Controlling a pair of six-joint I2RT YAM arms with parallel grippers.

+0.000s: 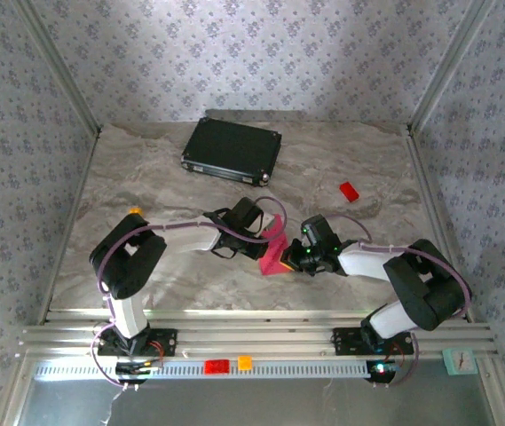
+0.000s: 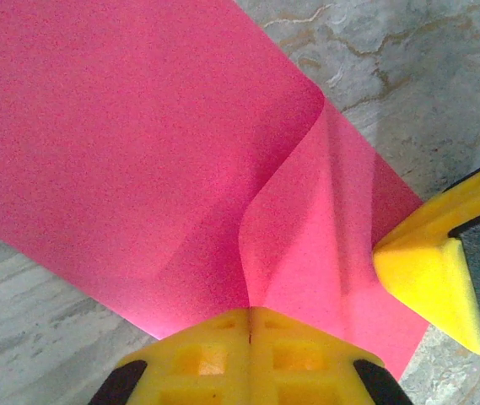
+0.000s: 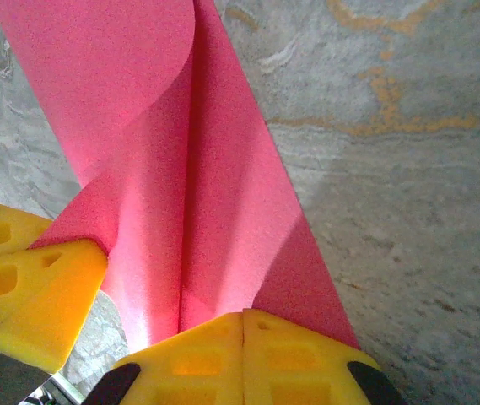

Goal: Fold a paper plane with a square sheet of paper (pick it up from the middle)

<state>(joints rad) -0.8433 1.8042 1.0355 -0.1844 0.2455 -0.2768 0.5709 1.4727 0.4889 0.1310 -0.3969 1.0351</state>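
Observation:
The magenta-pink sheet of paper (image 1: 274,254) lies on the marble table between both arms, bent and partly folded along a lengthwise crease. My left gripper (image 1: 266,232) comes in from the left and is shut on one edge of it. In the left wrist view the yellow jaws (image 2: 250,314) meet on the paper (image 2: 138,143), which curls into a soft fold. My right gripper (image 1: 295,255) is shut on the opposite side. In the right wrist view its jaws (image 3: 243,317) pinch the paper (image 3: 214,211) at the crease. Each wrist view shows the other gripper's yellow fingers (image 2: 429,270) (image 3: 29,291) touching the sheet.
A black case (image 1: 232,148) lies at the back of the table. A small red block (image 1: 349,191) sits to the right, a tiny orange cube (image 1: 134,210) to the left. Red (image 1: 216,366) and orange (image 1: 245,362) pieces rest on the front rail. Patterned walls enclose the table.

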